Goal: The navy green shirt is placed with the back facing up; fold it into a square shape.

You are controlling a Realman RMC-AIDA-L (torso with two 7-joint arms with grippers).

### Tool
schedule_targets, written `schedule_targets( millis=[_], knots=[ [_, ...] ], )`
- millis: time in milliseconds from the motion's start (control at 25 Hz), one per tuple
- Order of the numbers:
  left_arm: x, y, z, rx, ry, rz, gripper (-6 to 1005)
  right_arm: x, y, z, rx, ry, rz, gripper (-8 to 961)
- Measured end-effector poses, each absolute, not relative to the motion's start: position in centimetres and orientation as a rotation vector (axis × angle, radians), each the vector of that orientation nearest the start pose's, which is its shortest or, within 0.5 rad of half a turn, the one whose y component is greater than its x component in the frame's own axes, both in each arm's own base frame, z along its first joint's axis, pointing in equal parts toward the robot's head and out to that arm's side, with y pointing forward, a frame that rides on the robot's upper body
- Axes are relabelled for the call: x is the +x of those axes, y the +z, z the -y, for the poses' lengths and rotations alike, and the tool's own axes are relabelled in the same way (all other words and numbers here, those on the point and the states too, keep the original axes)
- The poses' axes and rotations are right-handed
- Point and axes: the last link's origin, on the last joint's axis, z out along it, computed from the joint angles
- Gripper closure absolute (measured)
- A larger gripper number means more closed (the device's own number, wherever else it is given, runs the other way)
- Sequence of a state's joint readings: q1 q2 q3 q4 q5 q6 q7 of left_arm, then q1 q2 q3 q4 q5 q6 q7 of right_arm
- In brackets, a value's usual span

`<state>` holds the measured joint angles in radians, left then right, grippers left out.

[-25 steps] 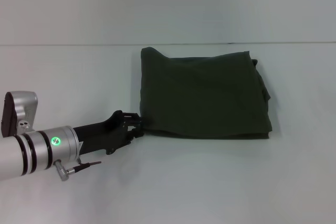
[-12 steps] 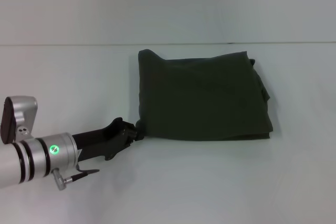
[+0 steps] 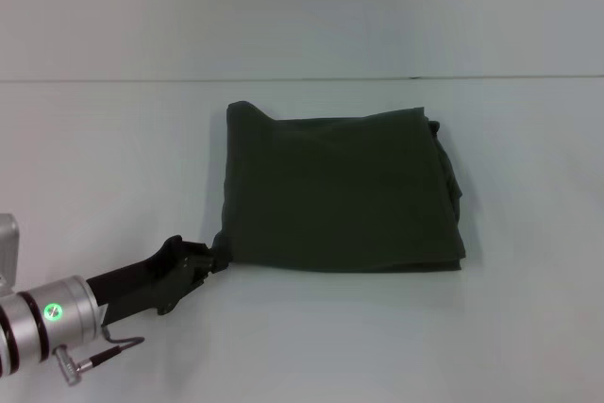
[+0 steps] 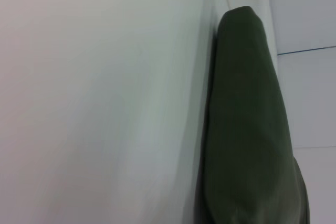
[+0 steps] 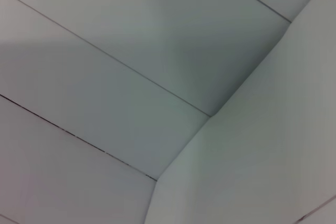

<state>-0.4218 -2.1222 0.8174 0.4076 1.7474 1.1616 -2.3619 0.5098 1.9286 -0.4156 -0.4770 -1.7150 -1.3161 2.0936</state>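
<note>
The navy green shirt [image 3: 344, 191] lies folded into a rough rectangle on the white table, plain side up, with layered edges along its right side. My left gripper [image 3: 216, 255] reaches in from the lower left and is shut on the shirt's near left corner. In the left wrist view the shirt [image 4: 247, 119] appears as a dark green fold running along the table; my own fingers do not show there. The right gripper is out of sight in every view.
The white table [image 3: 113, 158] stretches all around the shirt, with its far edge [image 3: 302, 79] meeting a pale wall. The right wrist view shows only pale panels and seams.
The left gripper has drawn back toward the lower left, and the whole folded shirt has slid left and slightly nearer with it.
</note>
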Motion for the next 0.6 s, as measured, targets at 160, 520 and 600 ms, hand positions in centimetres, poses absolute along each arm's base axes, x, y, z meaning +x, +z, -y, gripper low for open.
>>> schedule_targets(
  millis=[160,520,600],
  knots=[
    [-32.0,-5.7,-30.3,1.84,1.072,-2.523,881,32.2,9.9,-37.2,-1.734,1.273,-1.606,32],
    [-33.1,-3.8,-29.2,1.869,1.082,-2.484,812,32.4,9.8,-37.2,-1.747,1.245,-1.612,33],
    [-33.5,-2.5,-28.3,1.918,1.131,-2.427,797,32.5,9.7,-37.1,-1.775,1.197,-1.617,33]
  ],
)
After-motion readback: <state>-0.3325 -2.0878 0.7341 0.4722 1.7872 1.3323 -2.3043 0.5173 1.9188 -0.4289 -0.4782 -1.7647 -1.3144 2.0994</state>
